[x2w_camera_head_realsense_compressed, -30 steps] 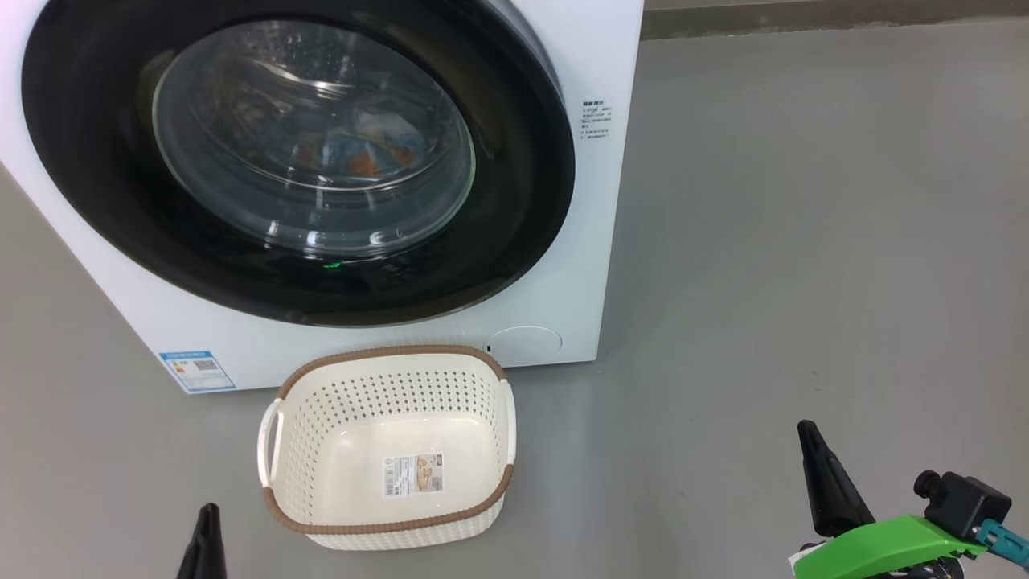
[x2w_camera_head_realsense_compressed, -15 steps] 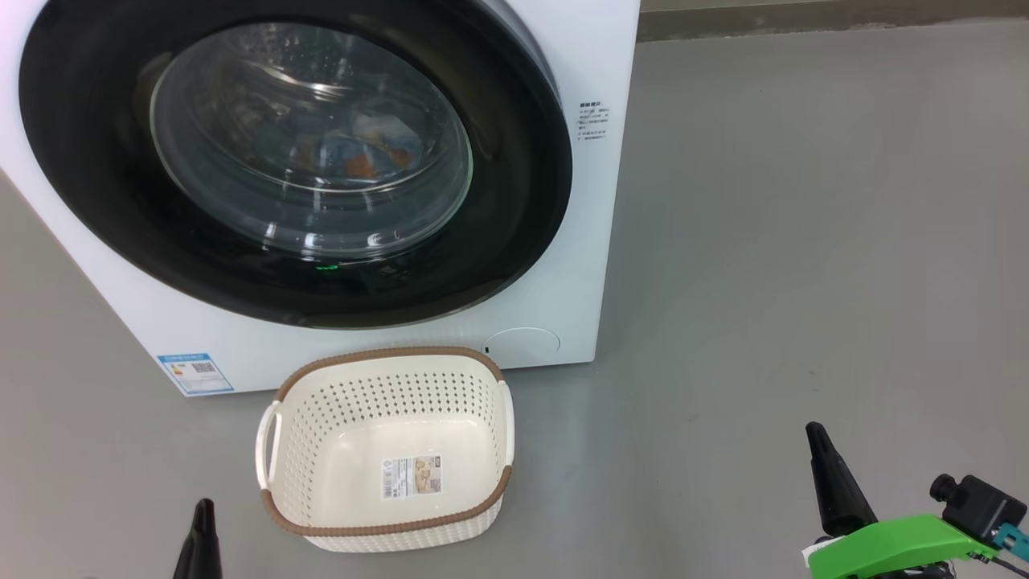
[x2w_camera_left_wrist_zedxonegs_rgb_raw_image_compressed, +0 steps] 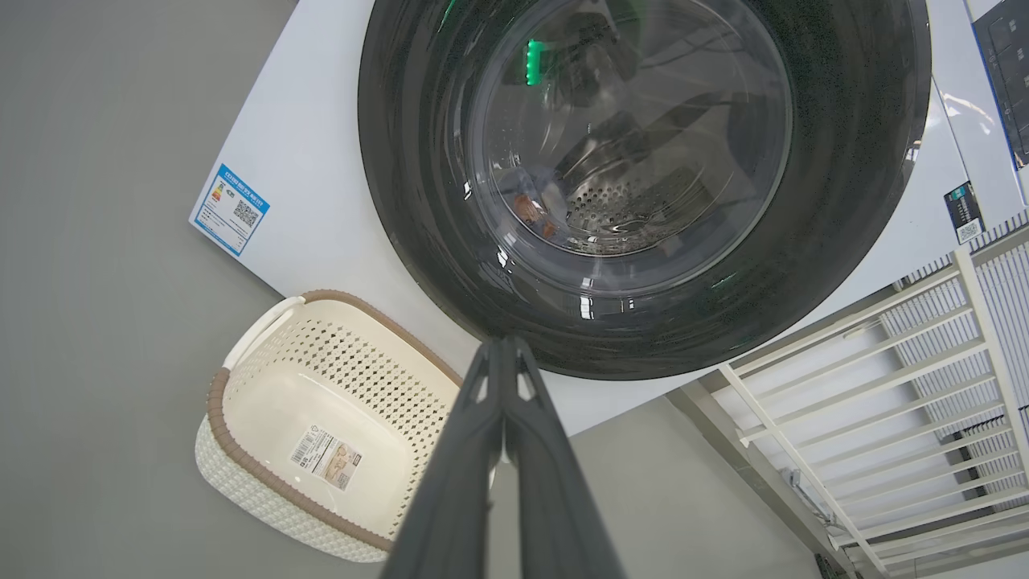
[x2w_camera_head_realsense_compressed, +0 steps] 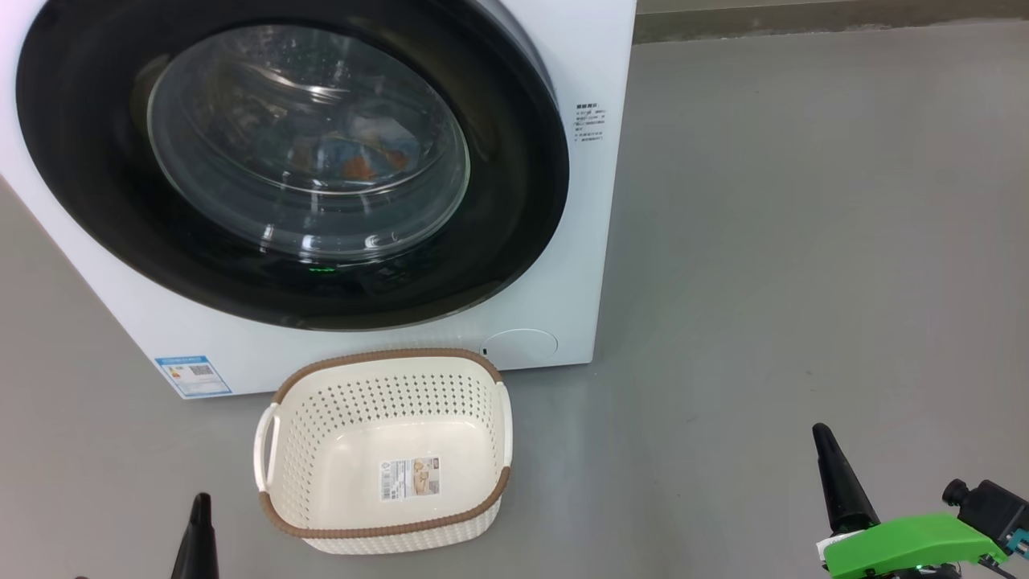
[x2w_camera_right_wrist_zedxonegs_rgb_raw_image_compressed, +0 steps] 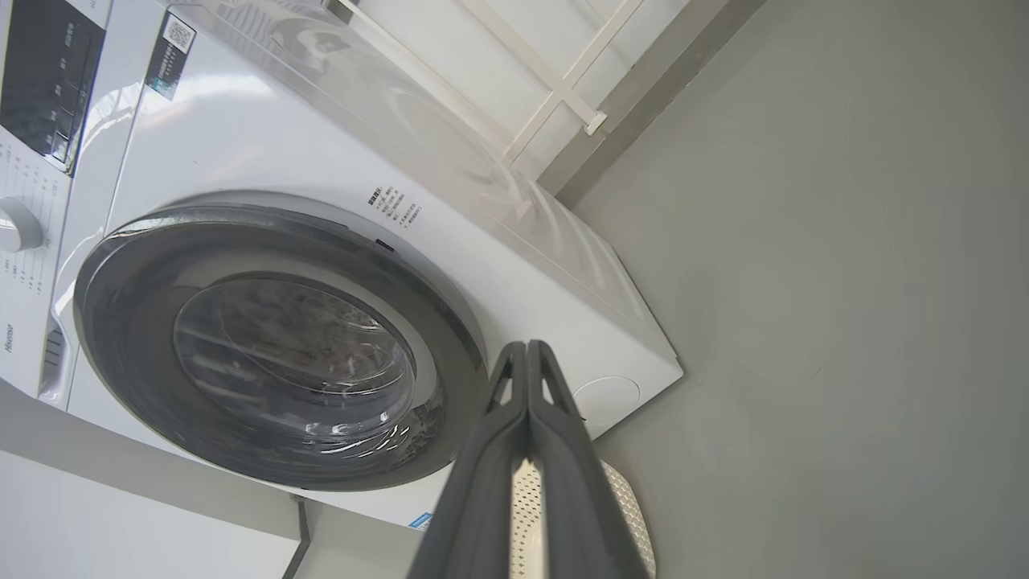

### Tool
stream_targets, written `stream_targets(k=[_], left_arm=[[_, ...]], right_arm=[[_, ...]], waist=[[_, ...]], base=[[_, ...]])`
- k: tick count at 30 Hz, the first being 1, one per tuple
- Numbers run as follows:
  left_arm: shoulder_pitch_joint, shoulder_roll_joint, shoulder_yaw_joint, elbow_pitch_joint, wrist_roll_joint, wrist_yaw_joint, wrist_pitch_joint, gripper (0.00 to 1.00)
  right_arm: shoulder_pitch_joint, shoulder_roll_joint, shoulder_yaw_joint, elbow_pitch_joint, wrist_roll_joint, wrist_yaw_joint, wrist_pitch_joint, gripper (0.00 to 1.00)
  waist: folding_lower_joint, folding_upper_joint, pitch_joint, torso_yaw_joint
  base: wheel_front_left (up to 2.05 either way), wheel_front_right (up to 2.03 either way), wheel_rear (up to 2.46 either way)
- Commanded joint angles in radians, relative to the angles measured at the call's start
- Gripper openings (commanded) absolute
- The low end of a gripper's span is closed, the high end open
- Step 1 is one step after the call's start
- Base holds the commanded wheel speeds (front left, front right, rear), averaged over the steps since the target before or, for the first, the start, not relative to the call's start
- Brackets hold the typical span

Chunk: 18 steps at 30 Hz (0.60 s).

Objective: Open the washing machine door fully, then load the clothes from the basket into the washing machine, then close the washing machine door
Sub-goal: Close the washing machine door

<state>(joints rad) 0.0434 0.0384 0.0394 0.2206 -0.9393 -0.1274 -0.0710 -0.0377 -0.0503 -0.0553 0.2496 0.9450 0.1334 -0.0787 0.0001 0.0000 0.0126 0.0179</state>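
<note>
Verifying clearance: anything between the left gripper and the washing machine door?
Nothing visible. The left gripper, shut, points at the lower rim of the closed washing machine door; the empty basket stands beside that line, on the floor.

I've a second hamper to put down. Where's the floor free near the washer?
Widest free patch: the grey floor right of the washing machine, down to the right gripper. A narrower patch lies left of the basket, between the blue sticker and the left gripper. Crowded: the basket sits close before the machine's front.
</note>
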Motion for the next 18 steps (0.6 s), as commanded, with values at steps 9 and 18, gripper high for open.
stream_targets(k=[9, 18], left_arm=[[-0.066, 0.020, 0.028, -0.013, -0.117, -0.002, 0.027, 0.00], [-0.082, 0.021, 0.035, -0.006, -0.228, -0.002, 0.056, 0.00]], right_arm=[[-0.046, -0.010, -0.002, -0.019, 0.115, -0.002, 0.032, 0.00], [-0.050, -0.010, -0.010, -0.017, 0.226, -0.002, 0.061, 0.00]], waist=[[-0.0001, 0.0000, -0.001, -0.003], [-0.0001, 0.0000, -0.003, -0.006]], base=[[0.00, 0.00, 0.00], [0.00, 0.00, 0.00]])
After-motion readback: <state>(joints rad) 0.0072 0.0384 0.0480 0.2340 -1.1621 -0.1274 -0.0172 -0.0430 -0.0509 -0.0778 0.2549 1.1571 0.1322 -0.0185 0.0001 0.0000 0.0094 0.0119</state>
